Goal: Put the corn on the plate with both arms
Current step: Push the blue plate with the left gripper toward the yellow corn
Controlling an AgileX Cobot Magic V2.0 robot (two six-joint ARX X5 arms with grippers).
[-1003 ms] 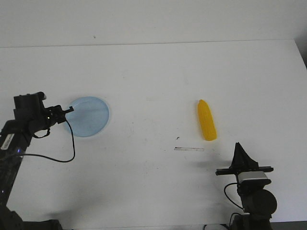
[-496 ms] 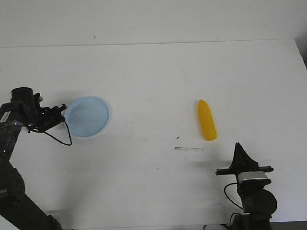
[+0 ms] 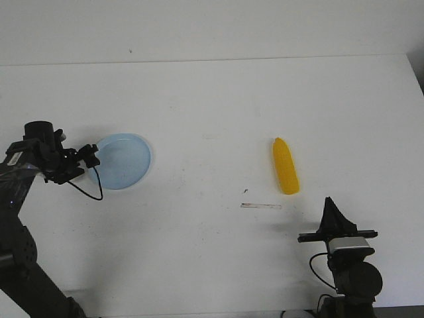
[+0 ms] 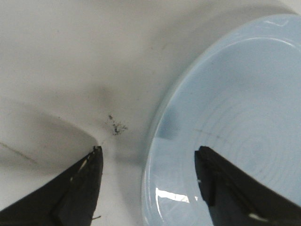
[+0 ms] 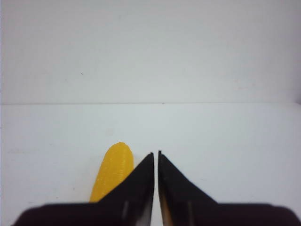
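Our left gripper [image 4: 148, 181], jaws spread, straddles the light-blue plate [image 3: 122, 161] rim; the right gripper [image 5: 156, 188] waits closed. The corn [image 3: 285, 166] lies well apart on the counter [image 3: 212, 99]; next comes gripping the plate.

A white counter [image 3: 212, 106] is filling almost the whole front view, meeting a pale wall [image 3: 212, 30] along its far edge at twelve o'clock. A thin pale strip [image 3: 261, 206], like a small stick or ruler, is lying flat a little toward four o'clock of the counter's middle. A tiny dark speck [image 3: 246, 191] is sitting just at eleven o'clock of that strip. A cluster of dark scuff specks [image 4: 116, 126] is showing on the counter in the left wrist view.
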